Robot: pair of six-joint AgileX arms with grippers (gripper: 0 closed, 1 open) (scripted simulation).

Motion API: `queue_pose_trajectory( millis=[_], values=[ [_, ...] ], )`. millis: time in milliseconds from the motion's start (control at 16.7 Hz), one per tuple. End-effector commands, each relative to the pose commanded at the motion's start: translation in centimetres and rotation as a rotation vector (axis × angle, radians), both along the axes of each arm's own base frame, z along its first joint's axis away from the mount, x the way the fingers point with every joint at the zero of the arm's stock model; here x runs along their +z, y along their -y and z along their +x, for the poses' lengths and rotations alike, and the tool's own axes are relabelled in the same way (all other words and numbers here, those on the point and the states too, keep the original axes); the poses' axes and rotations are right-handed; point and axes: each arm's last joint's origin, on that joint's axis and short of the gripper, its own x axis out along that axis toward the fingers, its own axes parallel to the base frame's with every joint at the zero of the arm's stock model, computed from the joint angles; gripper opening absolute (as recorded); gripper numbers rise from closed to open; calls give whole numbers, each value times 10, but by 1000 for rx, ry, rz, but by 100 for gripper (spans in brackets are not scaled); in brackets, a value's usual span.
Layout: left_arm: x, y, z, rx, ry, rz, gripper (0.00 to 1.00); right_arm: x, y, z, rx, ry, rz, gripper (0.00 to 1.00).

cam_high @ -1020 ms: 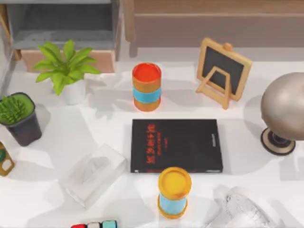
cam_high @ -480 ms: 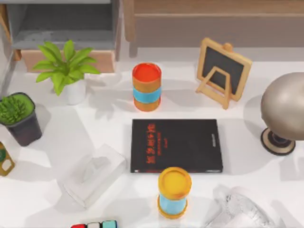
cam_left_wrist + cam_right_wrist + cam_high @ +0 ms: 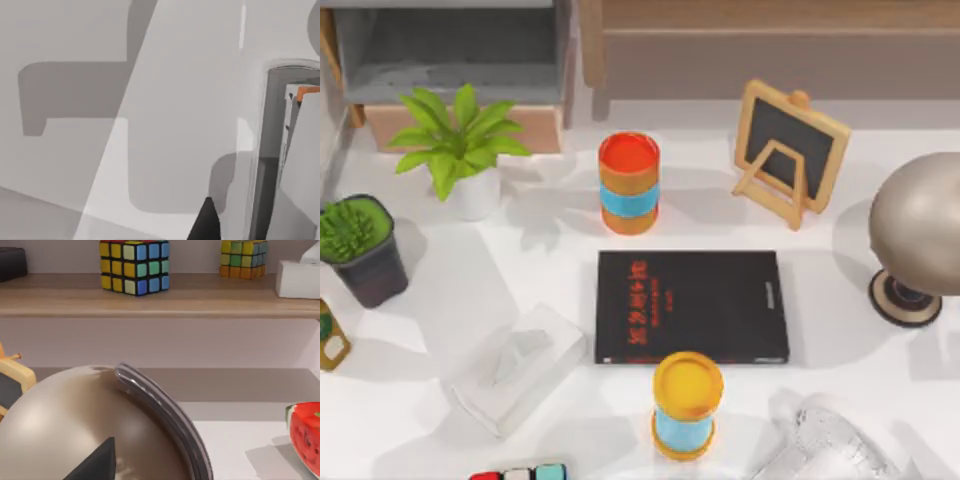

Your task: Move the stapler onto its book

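Stapler unconfirmed, book lying ready at centre

Nothing on the table is reading plainly as a stapler. The likeliest candidate is showing as a pale translucent object at the near right edge, just right of the yellow-topped canister, and I cannot tell its long axis. The black book is lying flat mid-table, its long side running left to right, with the canister standing at its near edge. The right gripper is hovering beside the bronze globe on the table's right, so that arm is probably the nearer one. The left gripper is hanging over a white surface with a dark, rounded slot at the right of its view. Neither wrist view is showing whether the jaws are open or closed, so I cannot tell.
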Motion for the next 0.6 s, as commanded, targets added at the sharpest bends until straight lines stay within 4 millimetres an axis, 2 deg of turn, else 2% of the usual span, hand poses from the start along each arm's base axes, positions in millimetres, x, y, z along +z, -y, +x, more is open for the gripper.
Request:
queue_pose_trajectory(
  millis=[180,600],
  values=[
    [0,0,0,0,0,0,2,0,0,0,0,0,0,100],
    [0,0,0,0,0,0,0,0,0,0,0,0,0,100]
  ],
)
